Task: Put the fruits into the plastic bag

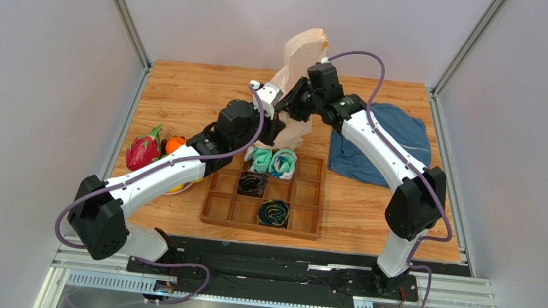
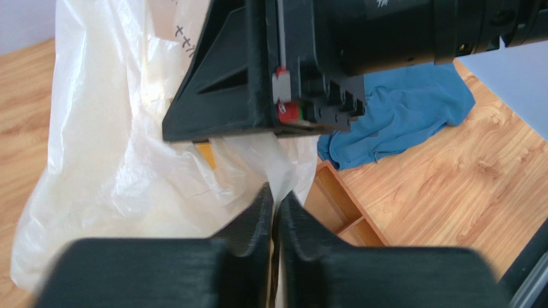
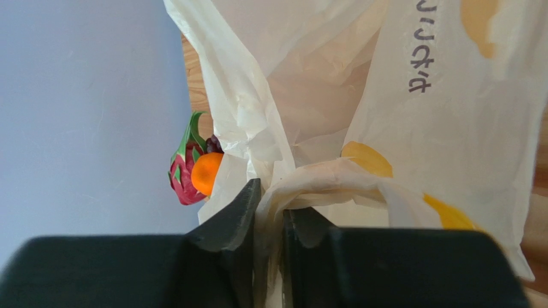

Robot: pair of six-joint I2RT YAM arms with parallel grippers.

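Note:
The plastic bag (image 1: 304, 60), cream-white with yellow banana prints, hangs upright at the back middle of the table, held between both arms. My left gripper (image 1: 277, 113) is shut on a fold of the bag (image 2: 128, 160). My right gripper (image 1: 294, 102) is shut on a bunched handle of the bag (image 3: 334, 183). The red-pink dragon fruit (image 1: 143, 150) and the orange (image 1: 174, 144) lie on a plate at the left; both show past the bag in the right wrist view, the dragon fruit (image 3: 183, 176) beside the orange (image 3: 206, 173). A yellow fruit (image 1: 177, 188) peeks out under my left arm.
A wooden compartment tray (image 1: 303, 201) sits at the front middle, with teal rolled socks (image 1: 272, 161) and dark rolled socks (image 1: 273, 213) in it. A blue cloth garment (image 1: 386, 145) lies at the right. My left arm crosses above the plate of fruit.

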